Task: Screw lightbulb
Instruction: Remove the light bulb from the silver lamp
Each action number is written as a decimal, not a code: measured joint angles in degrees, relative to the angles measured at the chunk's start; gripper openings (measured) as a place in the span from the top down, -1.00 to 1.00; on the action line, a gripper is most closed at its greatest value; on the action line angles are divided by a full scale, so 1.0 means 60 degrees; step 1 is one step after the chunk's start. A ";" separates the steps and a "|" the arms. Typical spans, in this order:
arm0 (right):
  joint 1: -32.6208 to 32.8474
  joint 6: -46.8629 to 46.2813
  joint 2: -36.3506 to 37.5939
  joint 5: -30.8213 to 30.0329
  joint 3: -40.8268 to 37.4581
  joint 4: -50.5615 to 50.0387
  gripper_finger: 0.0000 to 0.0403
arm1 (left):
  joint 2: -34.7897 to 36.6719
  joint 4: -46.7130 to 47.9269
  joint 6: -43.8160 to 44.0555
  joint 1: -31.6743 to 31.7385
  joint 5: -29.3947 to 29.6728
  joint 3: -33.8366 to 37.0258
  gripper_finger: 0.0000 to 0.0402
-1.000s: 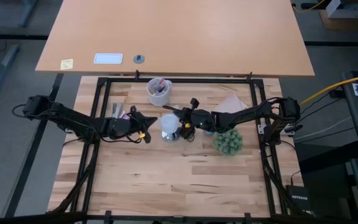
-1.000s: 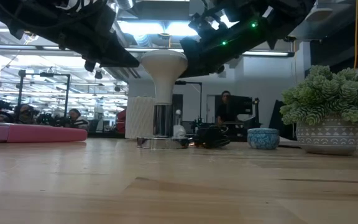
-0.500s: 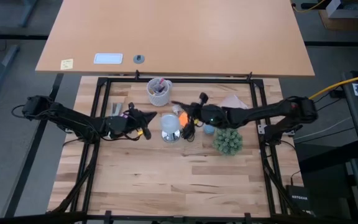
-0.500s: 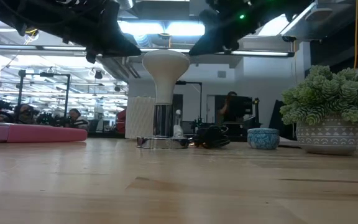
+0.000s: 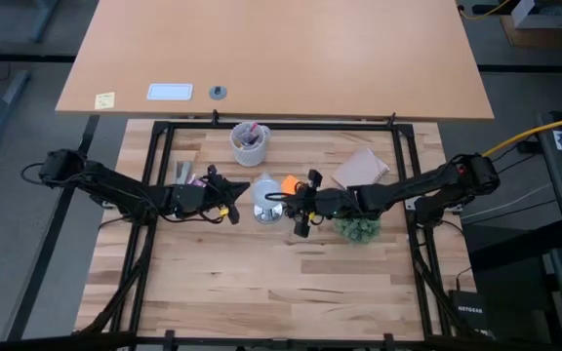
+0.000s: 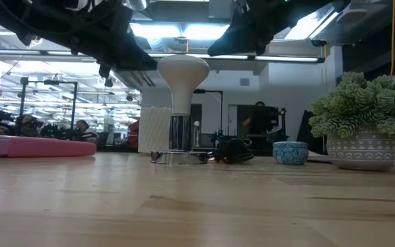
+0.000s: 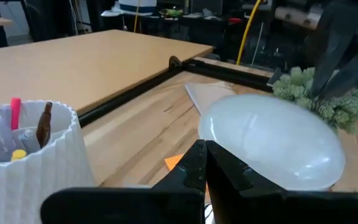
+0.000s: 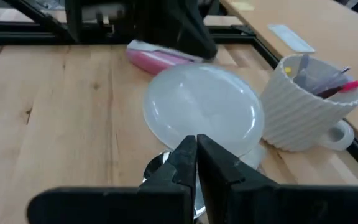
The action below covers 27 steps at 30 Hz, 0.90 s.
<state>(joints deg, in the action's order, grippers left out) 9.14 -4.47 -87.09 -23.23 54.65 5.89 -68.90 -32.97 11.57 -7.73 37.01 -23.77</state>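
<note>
We are working from the grippers outward. The left gripper (image 5: 232,202) is hanging just left of the dome with its two dark fingers pressed together, pinching nothing; in its own wrist view the fingertips (image 7: 211,163) are meeting in front of the bulb's glass. The right gripper (image 5: 299,205) is sitting just right of the dome, its fingers likewise pressed together on nothing, tips (image 8: 194,155) aimed at the bulb from the other side. In the low view the left is hanging level with the dome and the right a little higher, both apart from it.

Between them, the small white frosted lightbulb (image 6: 182,74) is standing upright, its round dome tapering to a narrow grey base that is seated in the shiny silver round socket (image 6: 179,156) near the middle of the pale wooden slatted table (image 5: 261,283).

We are judging that the bulb is seated and the turning is either finished or between turns. To carry on well, we should be spreading one gripper's fingers before coming down, closing softly around the dome's widest part, keeping the wrist straight above the socket, and turning in short strokes.

We should also be keeping clear of the pale ribbed cup of pens (image 5: 250,142) on the far side and the small green potted plant (image 5: 358,226) to the right.
</note>
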 joint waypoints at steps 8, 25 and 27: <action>0.0044 -0.0397 -0.0352 -0.0039 0.0007 0.0079 0.91 | -0.0761 -0.1162 -0.0299 0.0158 0.0011 0.0000 1.00; -0.0144 -0.0211 -0.0707 -0.1120 -0.0004 0.0117 0.91 | -0.0805 -0.1042 -0.0141 -0.0085 0.0024 0.0003 1.00; -0.0257 -0.0211 -0.0698 -0.1170 -0.0012 0.0091 0.91 | -0.0796 -0.1023 -0.0028 -0.0187 0.0061 0.0007 1.00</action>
<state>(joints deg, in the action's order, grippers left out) 7.60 -5.74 -91.28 -30.25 54.58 6.43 -73.68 -39.11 11.41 -8.85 37.38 -23.73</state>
